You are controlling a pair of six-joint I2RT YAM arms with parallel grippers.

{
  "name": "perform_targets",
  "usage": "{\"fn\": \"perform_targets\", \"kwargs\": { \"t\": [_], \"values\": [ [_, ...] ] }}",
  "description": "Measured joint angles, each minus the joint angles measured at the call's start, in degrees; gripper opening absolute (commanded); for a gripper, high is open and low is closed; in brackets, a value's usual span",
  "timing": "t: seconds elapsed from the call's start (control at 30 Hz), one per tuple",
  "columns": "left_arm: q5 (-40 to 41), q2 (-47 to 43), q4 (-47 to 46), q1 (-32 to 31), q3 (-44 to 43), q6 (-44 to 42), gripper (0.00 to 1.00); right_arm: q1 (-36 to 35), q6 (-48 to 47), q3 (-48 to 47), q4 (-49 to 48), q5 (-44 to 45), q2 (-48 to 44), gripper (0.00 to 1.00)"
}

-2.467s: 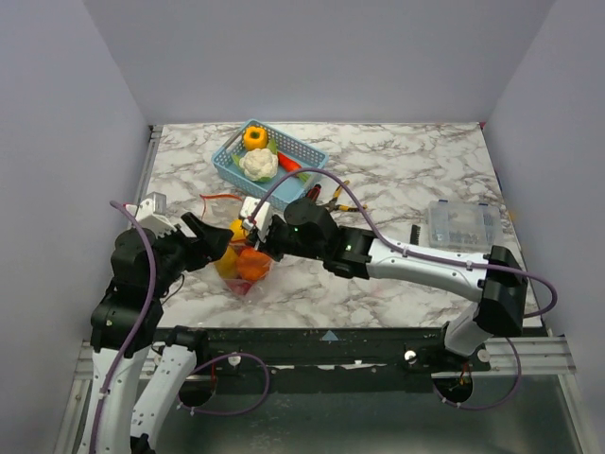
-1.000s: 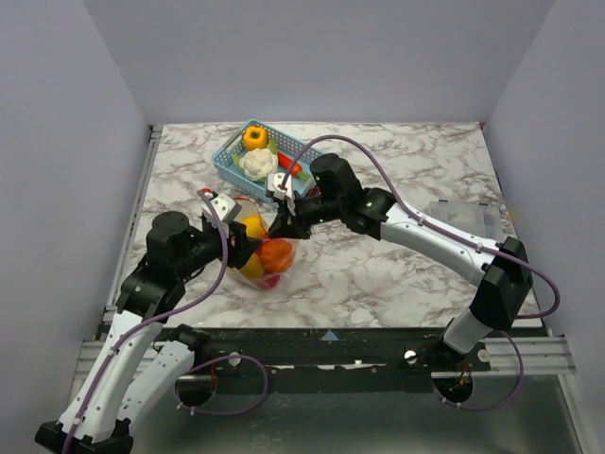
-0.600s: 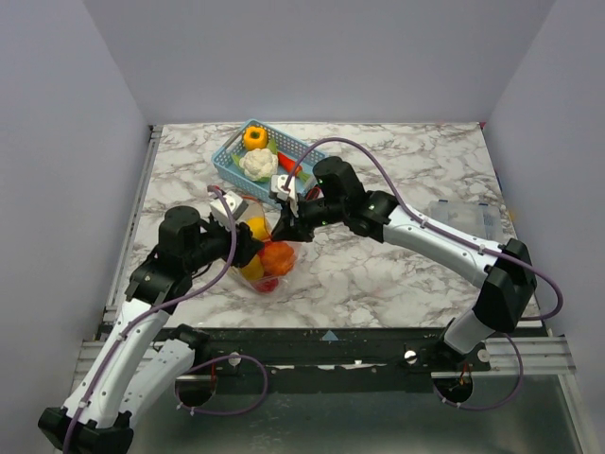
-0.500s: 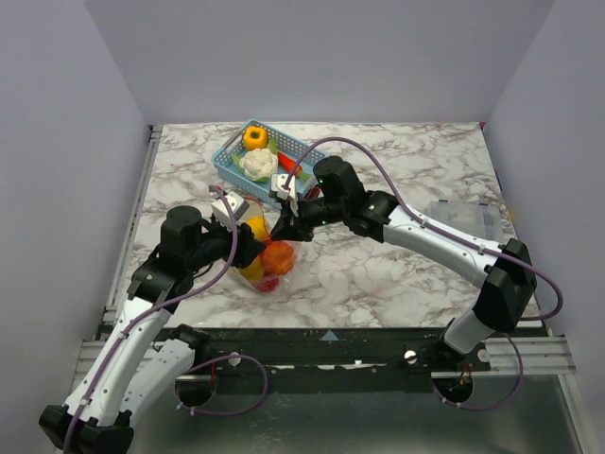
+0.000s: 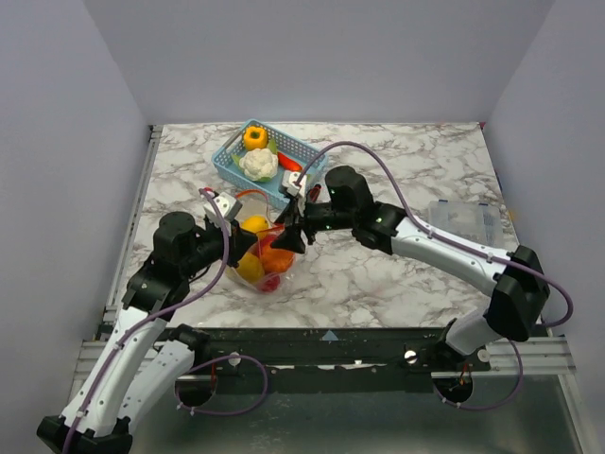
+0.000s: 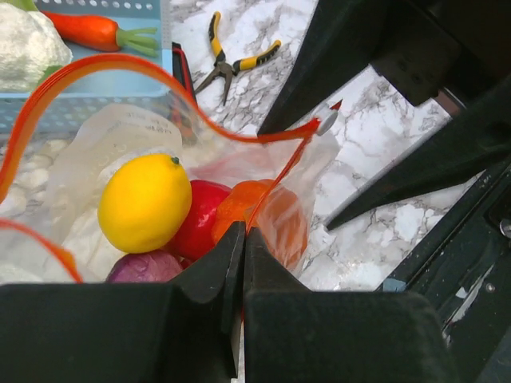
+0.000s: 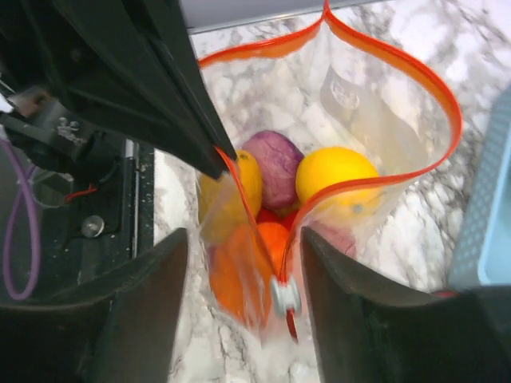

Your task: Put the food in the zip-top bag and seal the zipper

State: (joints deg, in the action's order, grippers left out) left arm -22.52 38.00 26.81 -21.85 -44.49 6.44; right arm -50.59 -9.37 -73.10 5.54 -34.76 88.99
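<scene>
Within the last second the two arms have swapped roles. The left tool (image 6: 242, 239), which stood partly open beside the bag (image 6: 120, 128), has closed, and its fingertips now meet on the zipper (image 6: 120, 56) at the near edge of the mouth. The right tool (image 7: 245, 233), which had been clamped shut at the bag's end, has let go and opened.

For the task, this looks like a handover of the grip. The left arm anchors the bag so the right one can take a fresh hold for sealing.

The food (image 6: 144, 202) is already inside: a lemon, an orange piece, a red one and a purple one lie heaped at the bottom. The bag rests on the tabletop (image 5: 397, 161) between the two arms, just in front of the blue basket (image 5: 227, 161). The sealing has not begun, because the orange strip still runs in a wide loop around a gaping mouth.

The left tool is fully shut and pinches the strip and the film under it. The right tool stands about half open and holds nothing. Its fingers straddle the corner of the bag where the small pale slider (image 7: 283, 295) sits. Whether either finger brushes the clear film cannot be told from these views.
</scene>
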Motion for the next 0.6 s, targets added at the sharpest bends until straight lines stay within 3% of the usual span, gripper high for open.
{"fn": "perform_targets", "kwargs": {
  "t": [0.07,0.13,0.37,0.6],
  "values": [
    [0.35,-1.46,-0.13,0.00,0.20,0.70,0.00,-0.02,3.10,3.58,-3.61,2.99,-2.14,0.88],
    [0.90,-3.21,-0.15,0.02,0.61,1.60,0.00,0.00,7.04,9.38,-8.98,6.16,-5.79,0.95],
    [1.09,-5.09,-0.22,0.00,1.36,3.26,0.00,0.37,16.72,24.65,-25.64,8.90,-13.66,0.95],
    [1.07,-4.90,-0.28,0.00,1.55,3.76,0.00,1.01,22.14,29.55,-39.26,8.52,-11.87,0.94]
  ]
}}
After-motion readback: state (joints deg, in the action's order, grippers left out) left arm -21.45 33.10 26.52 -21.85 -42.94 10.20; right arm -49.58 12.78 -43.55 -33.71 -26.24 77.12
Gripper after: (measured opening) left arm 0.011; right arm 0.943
